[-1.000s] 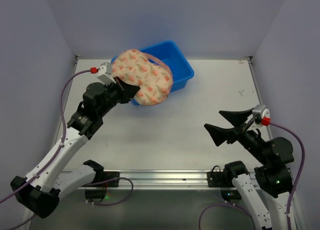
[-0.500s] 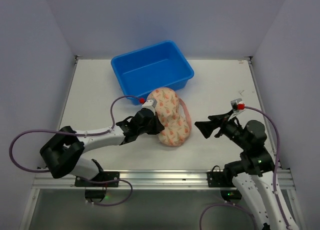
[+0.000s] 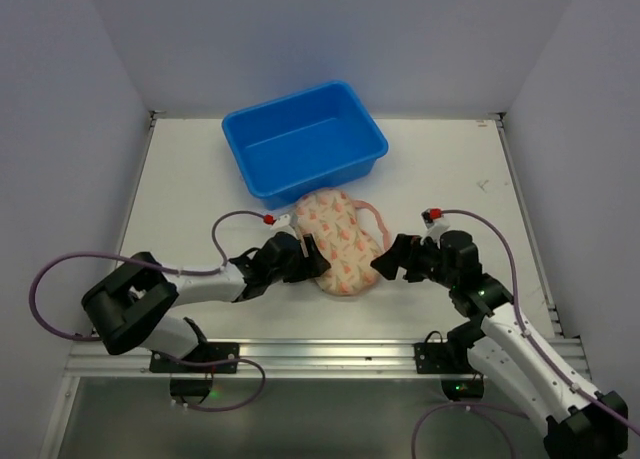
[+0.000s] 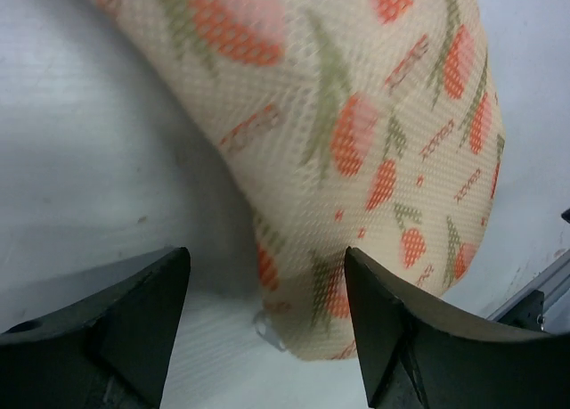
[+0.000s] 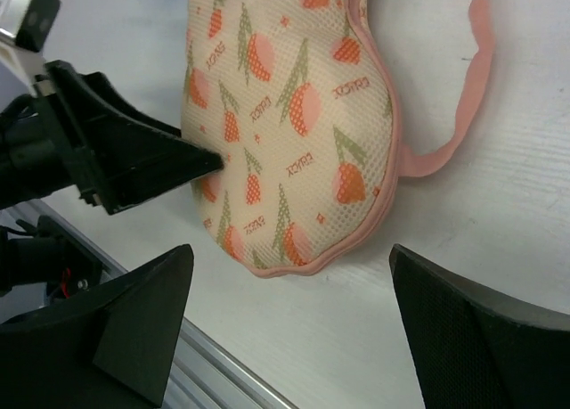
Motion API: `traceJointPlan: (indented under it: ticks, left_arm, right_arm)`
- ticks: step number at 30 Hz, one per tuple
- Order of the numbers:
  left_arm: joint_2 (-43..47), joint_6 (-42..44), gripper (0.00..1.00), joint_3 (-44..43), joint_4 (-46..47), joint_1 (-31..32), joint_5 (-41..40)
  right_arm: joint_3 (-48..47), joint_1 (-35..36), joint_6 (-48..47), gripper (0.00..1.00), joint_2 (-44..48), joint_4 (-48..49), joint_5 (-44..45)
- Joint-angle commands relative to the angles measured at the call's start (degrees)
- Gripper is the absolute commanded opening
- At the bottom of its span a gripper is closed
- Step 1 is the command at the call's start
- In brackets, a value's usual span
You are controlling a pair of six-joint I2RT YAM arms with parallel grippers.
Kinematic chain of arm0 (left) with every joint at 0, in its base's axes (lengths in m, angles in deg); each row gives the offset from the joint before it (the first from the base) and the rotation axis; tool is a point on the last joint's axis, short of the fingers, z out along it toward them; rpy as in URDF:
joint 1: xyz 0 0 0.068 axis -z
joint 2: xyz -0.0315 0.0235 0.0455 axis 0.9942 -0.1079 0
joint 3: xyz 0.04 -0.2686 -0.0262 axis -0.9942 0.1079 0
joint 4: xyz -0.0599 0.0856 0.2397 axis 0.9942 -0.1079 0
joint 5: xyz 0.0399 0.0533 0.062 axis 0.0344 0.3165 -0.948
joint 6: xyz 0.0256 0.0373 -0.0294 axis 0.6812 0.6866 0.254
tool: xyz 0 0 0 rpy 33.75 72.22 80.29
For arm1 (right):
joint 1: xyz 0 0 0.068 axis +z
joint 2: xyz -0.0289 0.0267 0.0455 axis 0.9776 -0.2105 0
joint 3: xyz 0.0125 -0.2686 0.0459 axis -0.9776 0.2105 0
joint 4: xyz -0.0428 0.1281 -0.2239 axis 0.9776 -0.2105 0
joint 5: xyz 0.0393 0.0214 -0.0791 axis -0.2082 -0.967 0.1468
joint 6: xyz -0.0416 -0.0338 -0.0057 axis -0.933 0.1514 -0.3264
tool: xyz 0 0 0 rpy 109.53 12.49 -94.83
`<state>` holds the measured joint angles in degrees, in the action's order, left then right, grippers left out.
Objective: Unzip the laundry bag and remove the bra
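Down from above the blue bin (image 3: 330,174) has come the laundry bag (image 3: 340,241), which now lies on the white table (image 3: 450,169) just in front of the bin's near wall; the left gripper (image 3: 315,254), clamped on it a moment ago, has let its jaws part, and the right arm has swung in from the right side of the table toward the pouch; starting at the left, the left arm lies low and stretched across the table, its gripper at the bag's left flank; in the left wrist view that gripper (image 4: 265,257) stands open with the floral mesh of the bag (image 4: 356,115) filling the space ahead and its lower end between the two fingers, nothing pinched; the right wrist view shows one left fingertip (image 5: 209,162) touching the bag's side; in the middle, the bag (image 5: 285,133) rests flat on the table, its pink edging running round the outline and its pink loop (image 5: 472,88) lying on the table on the far right, toward the bin; whether the zipper is open I cannot tell; on the right, the right gripper (image 3: 388,256) sits just beside the bag's right edge, jaws spread wide and holding nothing; its own camera shows the gripper (image 5: 292,253) with the near end of the pouch framed between the fingers
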<state>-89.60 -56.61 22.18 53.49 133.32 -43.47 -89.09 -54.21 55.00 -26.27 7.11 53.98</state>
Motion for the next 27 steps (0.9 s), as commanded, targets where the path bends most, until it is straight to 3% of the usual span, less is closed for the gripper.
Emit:
traceJointPlan:
  ticks: [1, 10, 15, 18, 27]
  left_arm:
    - [5.5, -3.1, 0.74, 4.9, 1.7, -0.1, -0.1]
    - [11.8, 2.0, 0.71, 8.1, 5.3, -0.1, 3.9]
    - [11.8, 3.2, 0.70, 8.9, 6.4, -0.1, 5.1]
    - [11.7, 3.9, 0.68, 9.2, 7.5, -0.1, 5.7]
    - [10.6, 5.2, 0.67, 9.5, 9.9, -0.2, 7.5]
  right_arm:
    - [-1.8, 3.1, 1.6, 0.91, -2.5, 2.3, 5.8]
    - [-4.5, 7.9, 3.5, 0.70, -15.1, 4.2, 11.4]
    - [-8.9, 8.1, 2.6, 0.46, -22.3, 3.9, 13.8]
    - [-10.8, 8.0, 2.4, 0.37, -26.5, 3.7, 15.1]
    - [-14.9, 4.5, 2.1, 0.33, -37.9, 1.3, 14.6]
